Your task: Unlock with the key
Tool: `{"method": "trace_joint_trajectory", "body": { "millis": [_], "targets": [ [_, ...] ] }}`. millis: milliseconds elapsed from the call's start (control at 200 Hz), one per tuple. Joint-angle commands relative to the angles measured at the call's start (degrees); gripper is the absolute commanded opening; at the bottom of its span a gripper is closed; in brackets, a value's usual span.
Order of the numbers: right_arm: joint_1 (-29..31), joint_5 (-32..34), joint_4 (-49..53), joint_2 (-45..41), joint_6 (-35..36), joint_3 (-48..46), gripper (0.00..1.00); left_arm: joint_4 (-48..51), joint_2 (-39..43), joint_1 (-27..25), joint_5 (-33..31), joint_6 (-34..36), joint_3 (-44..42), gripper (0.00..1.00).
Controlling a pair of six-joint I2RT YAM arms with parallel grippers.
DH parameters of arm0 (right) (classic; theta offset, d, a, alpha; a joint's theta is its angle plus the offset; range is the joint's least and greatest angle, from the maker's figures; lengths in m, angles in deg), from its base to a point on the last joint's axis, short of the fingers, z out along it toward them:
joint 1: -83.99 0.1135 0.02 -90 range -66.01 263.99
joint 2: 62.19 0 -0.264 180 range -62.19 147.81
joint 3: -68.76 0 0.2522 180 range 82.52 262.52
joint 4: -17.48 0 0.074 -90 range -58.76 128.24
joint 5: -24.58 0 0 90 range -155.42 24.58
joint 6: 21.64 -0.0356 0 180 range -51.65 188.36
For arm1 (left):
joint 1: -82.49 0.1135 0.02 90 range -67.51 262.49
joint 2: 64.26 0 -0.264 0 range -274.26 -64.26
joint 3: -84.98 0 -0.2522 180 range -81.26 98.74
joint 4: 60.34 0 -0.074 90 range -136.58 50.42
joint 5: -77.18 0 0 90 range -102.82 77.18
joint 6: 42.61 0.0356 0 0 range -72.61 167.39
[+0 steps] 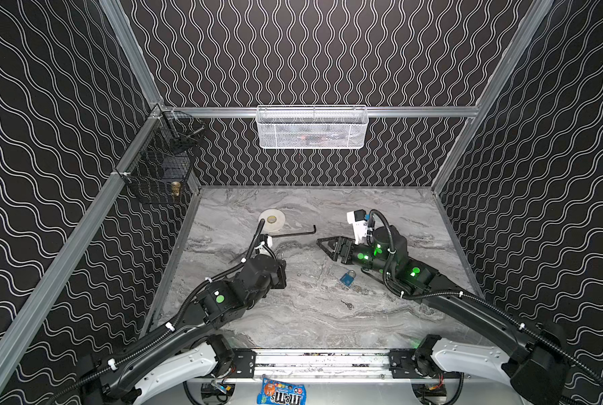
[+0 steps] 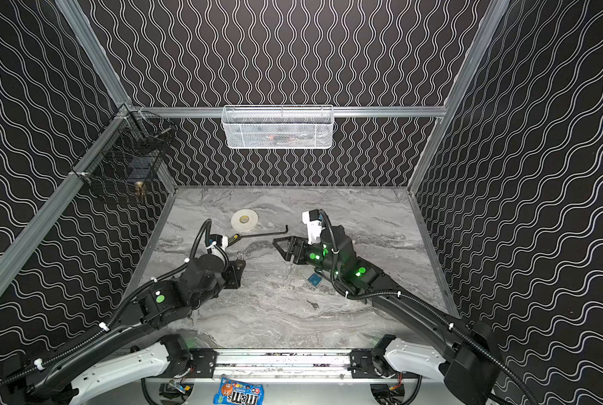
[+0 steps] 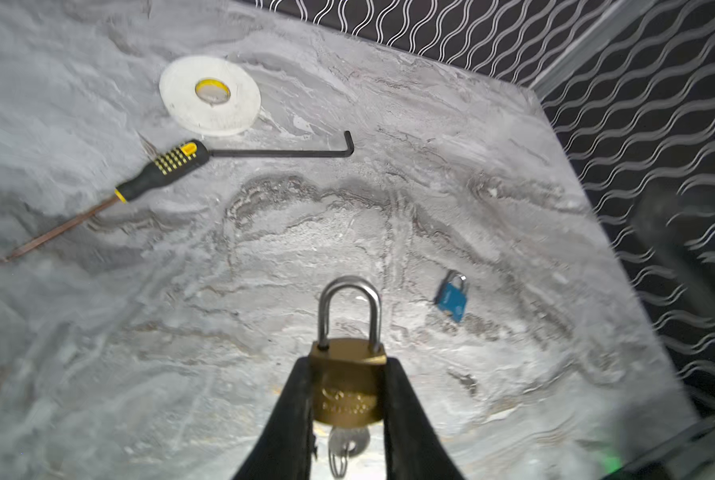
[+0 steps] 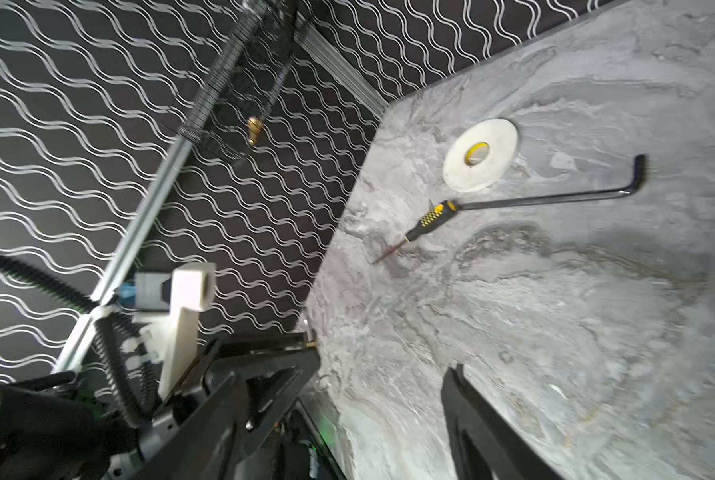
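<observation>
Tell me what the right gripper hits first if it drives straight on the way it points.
Probably the screwdriver, which lies ahead of the right gripper by the hex key. The left gripper, holding the brass padlock, sits just beside that line. Height is unclear, so it might pass over.

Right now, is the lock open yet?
Not yet. Done: the key seems to sit in the brass padlock. In hand: the left gripper clamps the padlock; the right gripper is open, empty. Left: the shackle looks closed, so turn the key and pop it.
</observation>
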Motion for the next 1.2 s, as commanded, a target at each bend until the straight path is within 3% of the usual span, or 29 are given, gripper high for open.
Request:
{"method": "trace_joint_trajectory", "body": {
  "millis": [0, 180, 480, 1196],
  "targets": [
    [-1.32, -5.72, 7.62, 1.98, 4.79, 2.64, 0.77, -7.46, 2.66, 0.12, 1.43, 12.15, -3.1, 0.0],
    [-1.78, -10.07, 15.13, 8.68, 10.81, 9.84, 0.78, -10.5, 4.24, 0.12, 2.86, 18.99, -5.36, 0.0],
    [-0.98, -14.57, 21.01, 18.43, 14.7, 19.04, 0.79, -20.83, 5.1, 0.11, 10.83, 27.78, -11.22, 0.0],
    [2.94, -8.05, 32.41, 29.78, 21.16, 32.54, 0.79, -22.0, 5.87, 0.12, 9.89, 28.09, -12.66, 0.0]
  ]
}}
